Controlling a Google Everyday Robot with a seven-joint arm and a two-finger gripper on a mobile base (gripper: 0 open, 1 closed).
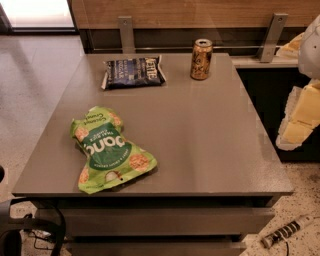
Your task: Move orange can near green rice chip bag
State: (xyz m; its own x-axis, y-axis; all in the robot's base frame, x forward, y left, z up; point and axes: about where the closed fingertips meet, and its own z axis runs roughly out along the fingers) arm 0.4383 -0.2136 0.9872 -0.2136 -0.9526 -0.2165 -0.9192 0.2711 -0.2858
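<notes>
**The end effector [300, 117] off the right edge; the orange can [201, 59] at the far edge**

Camera view: the end effector shows as a pale cream-and-white shape beyond the right edge of the grey worktop [210, 145], about halfway along that edge and apart from everything on the surface; whether it is spread or pressed together cannot be told. The orange can stands upright close to the far edge, toward the far right corner, its silver top up. To its left, a dark blue chip bag [133, 72] lies flat along the same far edge, with a clear gap between them. The green rice chip bag [110, 149] lies flat and crumpled toward the near left corner, printed side up, its lower end close to the near edge; it is well apart from the can, diagonally across the worktop. Behind the far edge runs a wooden panel [200, 12] with two metal brackets; the right bracket [272, 35] sits past the far right corner. On the floor by the near right corner lies a striped object [287, 231].
</notes>
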